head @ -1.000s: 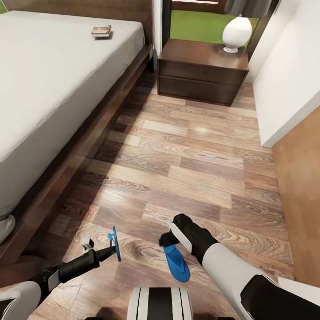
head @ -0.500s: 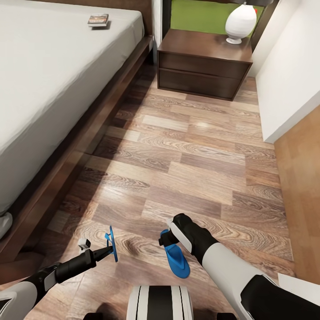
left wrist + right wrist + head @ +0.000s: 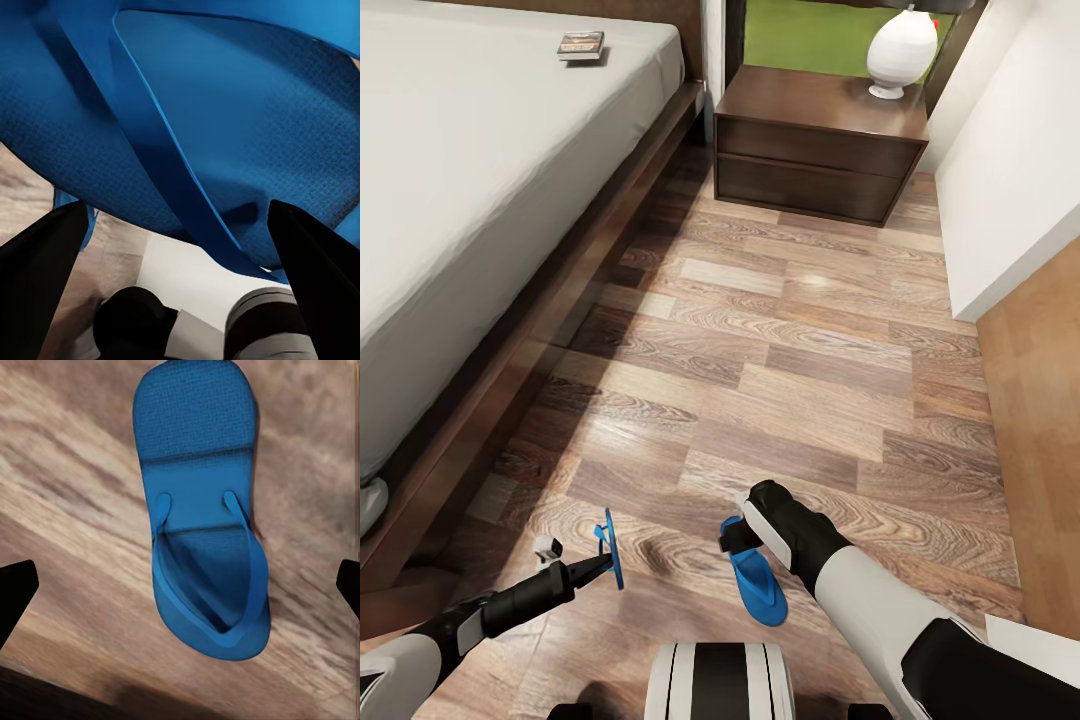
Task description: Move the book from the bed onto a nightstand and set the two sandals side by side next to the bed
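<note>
Head view: my left gripper (image 3: 603, 566) pinches one sandal (image 3: 614, 548) on edge, ready for placing. Right gripper (image 3: 738, 537), jaws spread, hovers over the other sandal (image 3: 756, 587) flat on the floor (image 3: 790, 360).

This is a bedroom in a home. A large low bed (image 3: 480, 170) with a plain light-grey mattress on a dark brown wooden frame fills one side. Just beside the bed's head end stands a dark glossy two-drawer nightstand (image 3: 815, 150) bearing a white-based lamp (image 3: 900, 50). A paperback book (image 3: 581, 45) lies on the mattress near the headboard. Wood-plank floor (image 3: 780, 350) runs along the bed, with two blue sandals (image 3: 755, 580) on or over it, and white walls (image 3: 1020, 160) rise beyond the nightstand
</note>
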